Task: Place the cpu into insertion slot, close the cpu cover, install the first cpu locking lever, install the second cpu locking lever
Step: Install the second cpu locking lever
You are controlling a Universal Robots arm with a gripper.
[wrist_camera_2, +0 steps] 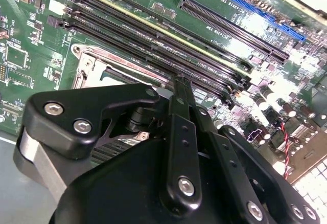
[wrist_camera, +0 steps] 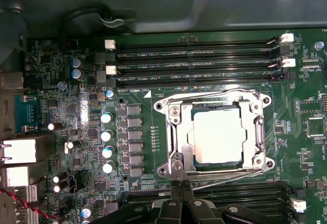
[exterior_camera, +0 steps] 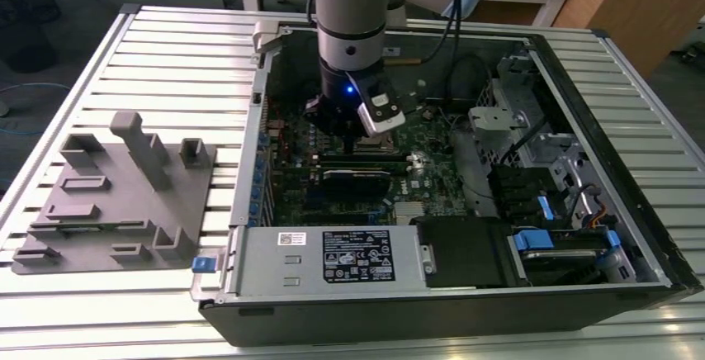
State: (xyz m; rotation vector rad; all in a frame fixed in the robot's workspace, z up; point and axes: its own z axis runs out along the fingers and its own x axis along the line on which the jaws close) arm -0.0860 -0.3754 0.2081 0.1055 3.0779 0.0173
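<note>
Your chip [wrist_camera: 217, 134] already sits in its socket [wrist_camera: 180, 147] with the cover [wrist_camera: 261, 132] down; the pincer [wrist_camera: 180, 185], pinched narrow and empty, hovers beside it, so press each lever squarely

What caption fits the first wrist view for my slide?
The cpu seated in the insertion slot, the cpu cover closed around it.
</note>
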